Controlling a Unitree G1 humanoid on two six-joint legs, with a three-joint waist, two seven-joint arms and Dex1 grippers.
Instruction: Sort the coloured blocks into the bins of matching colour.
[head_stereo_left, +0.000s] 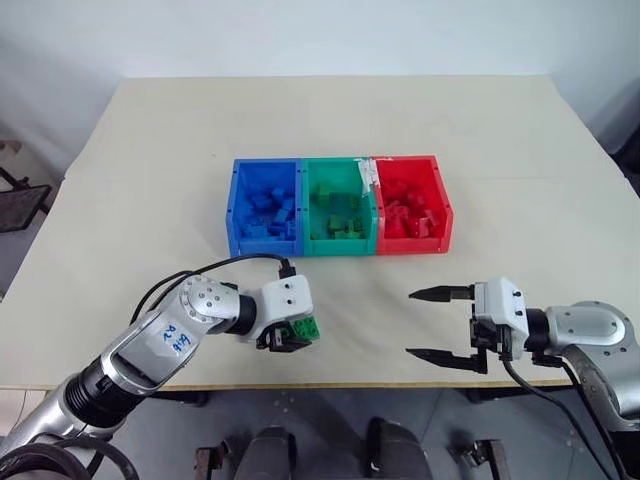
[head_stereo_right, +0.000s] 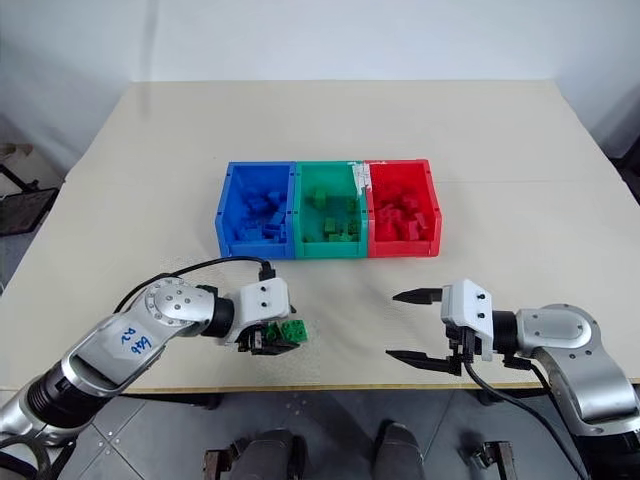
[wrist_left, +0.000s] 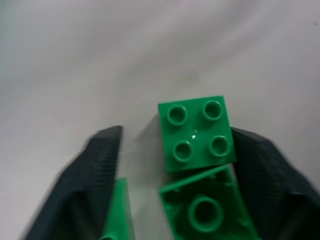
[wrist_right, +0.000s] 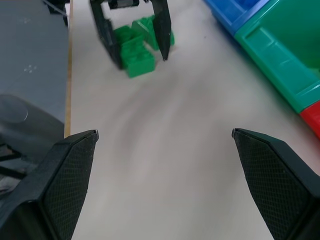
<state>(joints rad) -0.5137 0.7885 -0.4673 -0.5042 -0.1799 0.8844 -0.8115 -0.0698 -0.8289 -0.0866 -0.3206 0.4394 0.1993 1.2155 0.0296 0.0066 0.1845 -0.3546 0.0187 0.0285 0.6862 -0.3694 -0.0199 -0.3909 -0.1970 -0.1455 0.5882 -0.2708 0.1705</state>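
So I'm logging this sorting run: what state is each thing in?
Left gripper: jaws part-closed around small green studded plastic bricks on the table.
Right gripper: jaws wide open, empty.
Blue, green, red joined plastic bins: open-topped, upright, each holding matching bricks.

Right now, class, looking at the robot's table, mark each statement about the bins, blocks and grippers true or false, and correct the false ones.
1. The green bin sits between the blue bin and the red bin. True.
2. The right gripper holds a red block. False: it is open and empty.
3. The left gripper is down over green blocks near the table's front edge. True.
4. All three bins are empty. False: each holds blocks of its own colour.
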